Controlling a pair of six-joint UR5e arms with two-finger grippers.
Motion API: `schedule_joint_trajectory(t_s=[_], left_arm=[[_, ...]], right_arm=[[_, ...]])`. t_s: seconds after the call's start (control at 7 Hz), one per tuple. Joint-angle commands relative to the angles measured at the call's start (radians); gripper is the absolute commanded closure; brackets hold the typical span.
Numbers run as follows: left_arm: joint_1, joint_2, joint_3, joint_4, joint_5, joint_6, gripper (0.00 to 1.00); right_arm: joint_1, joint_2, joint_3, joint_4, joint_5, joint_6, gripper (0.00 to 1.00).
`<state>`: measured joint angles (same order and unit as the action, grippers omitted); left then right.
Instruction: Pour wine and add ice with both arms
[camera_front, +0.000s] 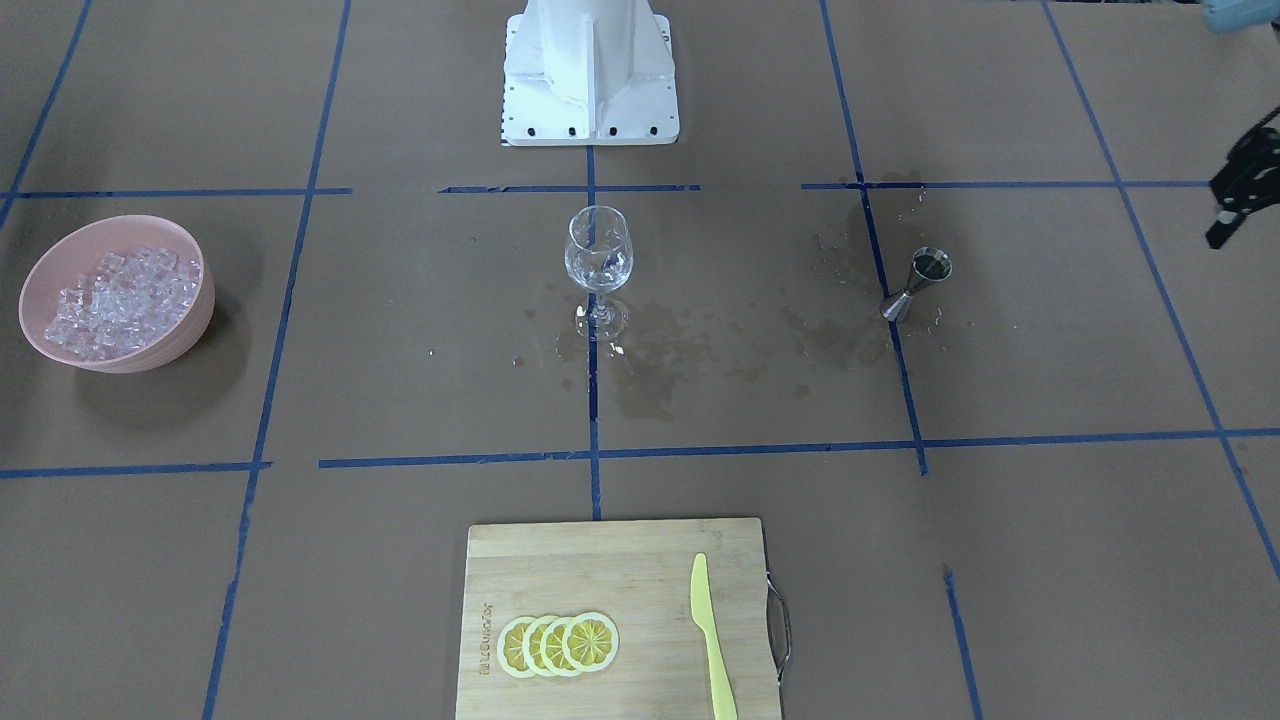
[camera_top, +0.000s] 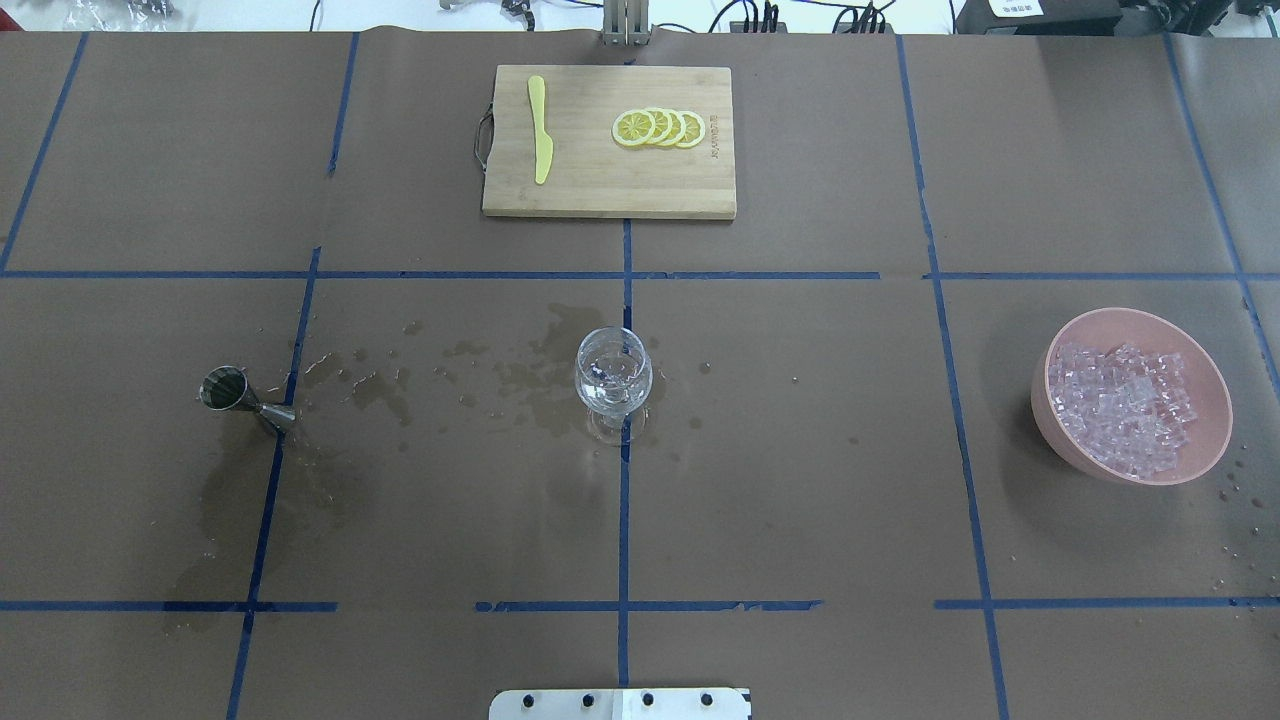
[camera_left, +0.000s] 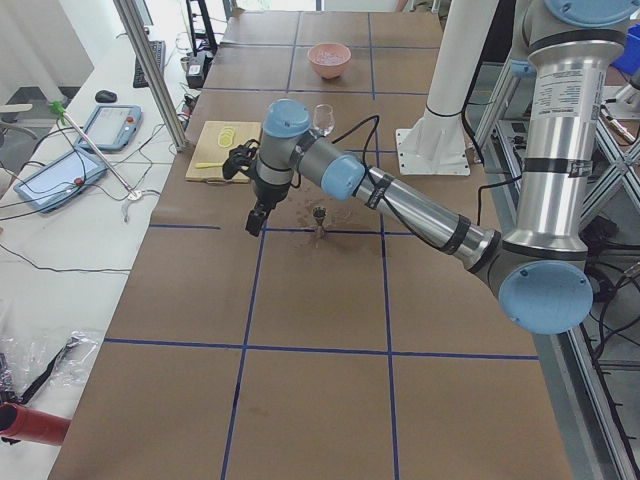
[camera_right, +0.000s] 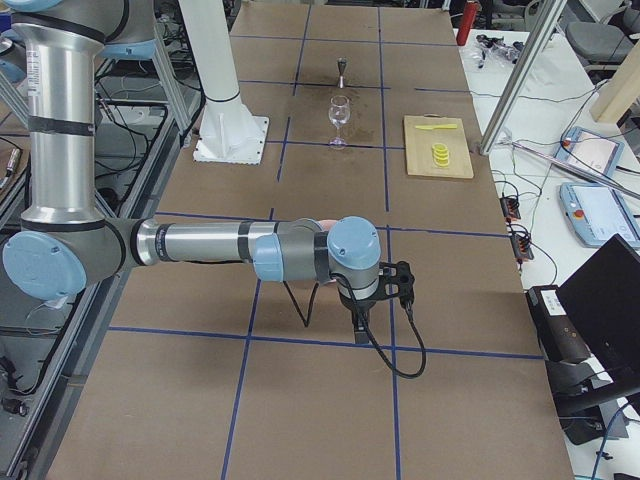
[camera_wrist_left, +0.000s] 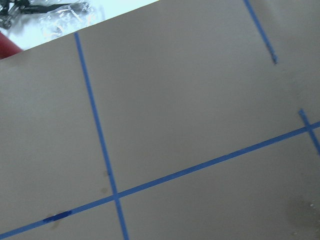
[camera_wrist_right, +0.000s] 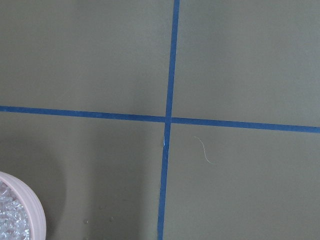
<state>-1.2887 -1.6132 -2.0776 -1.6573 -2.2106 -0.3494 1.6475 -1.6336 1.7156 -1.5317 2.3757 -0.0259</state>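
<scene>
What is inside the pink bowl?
A heap of clear ice cubes fills most of the pink bowl. The bowl's bottom and the lower cubes are covered by those on top.

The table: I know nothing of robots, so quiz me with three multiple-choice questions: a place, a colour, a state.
1. The lemon slices lie: A on a plate; B on the cutting board; C on the floor.
2. The bowl of ice is: A green; B black; C pink.
3. The wine glass: A stands upright; B lies on its side; C hangs upside down.
Answers: B, four slices overlap on the board; C, its wall is pink; A, its foot rests on the table.
</scene>
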Motion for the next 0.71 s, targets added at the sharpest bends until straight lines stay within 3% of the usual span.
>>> schedule_joint_trajectory(t_s=[0.0,0.29,0.57], left_arm=[[0.144,0.021,-0.091,-0.05,0.041,-0.294,0.0],[0.217,0.123,-0.108,-0.235,0.092,-0.45,0.0],[0.303,0.243,-0.223,-0.286,0.172,-0.546,0.0]], right_arm=[[-0.006,0.002,-0.004,0.007,0.0,0.006,0.0],[-0.006,-0.008,-0.007,0.01,-0.001,0.004,0.0],[-0.006,-0.019,-0.005,0.012,-0.004,-0.003,0.0]])
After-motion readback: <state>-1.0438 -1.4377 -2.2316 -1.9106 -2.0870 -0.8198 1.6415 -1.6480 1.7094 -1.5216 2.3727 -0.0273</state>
